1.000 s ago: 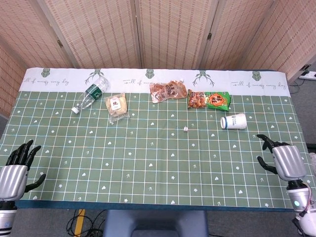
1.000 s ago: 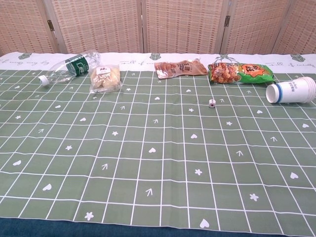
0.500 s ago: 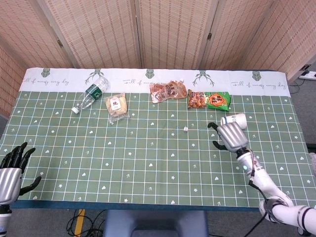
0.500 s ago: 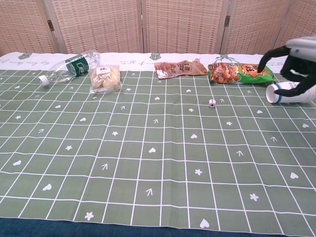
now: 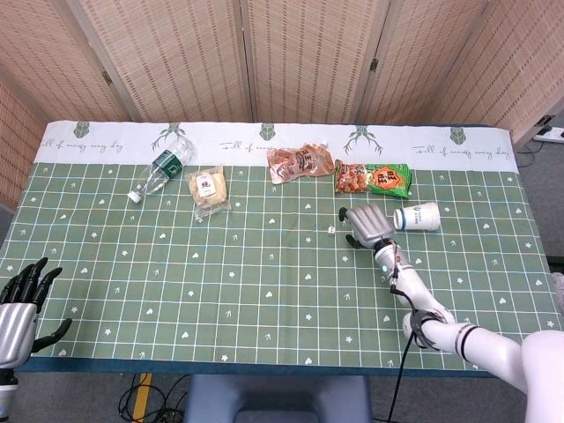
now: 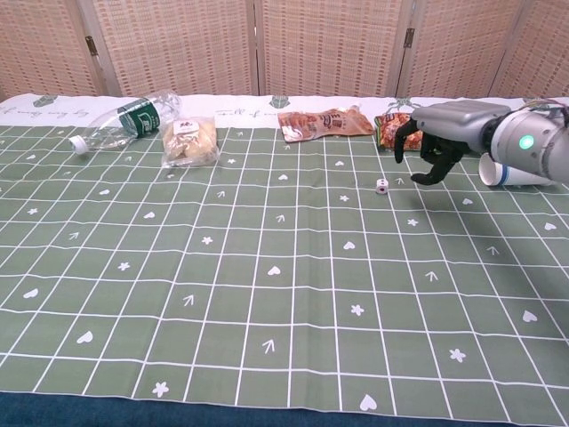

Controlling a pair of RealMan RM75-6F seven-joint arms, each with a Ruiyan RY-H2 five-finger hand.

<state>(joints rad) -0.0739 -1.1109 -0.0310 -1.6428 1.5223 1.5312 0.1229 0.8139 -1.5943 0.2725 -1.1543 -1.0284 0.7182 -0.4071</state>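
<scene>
Right robot hand (image 5: 366, 225) moved leftward from paper cup (image 5: 417, 216), fingers spread, empty, just right of die (image 5: 331, 231)

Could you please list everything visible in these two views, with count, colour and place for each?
plastic bottle: one, clear with green label, lying at far left.
bread packet: one, pale yellow, right of the bottle.
brown snack bag: one, far middle.
green snack bag: one, green and orange, right of the brown bag.
paper cup: one, white, lying on its side.
die: one, white, mid-table.
tablecloth: one, green grid.
right hand: fingers apart, beside the die.
left hand: near left edge, holding nothing.
</scene>
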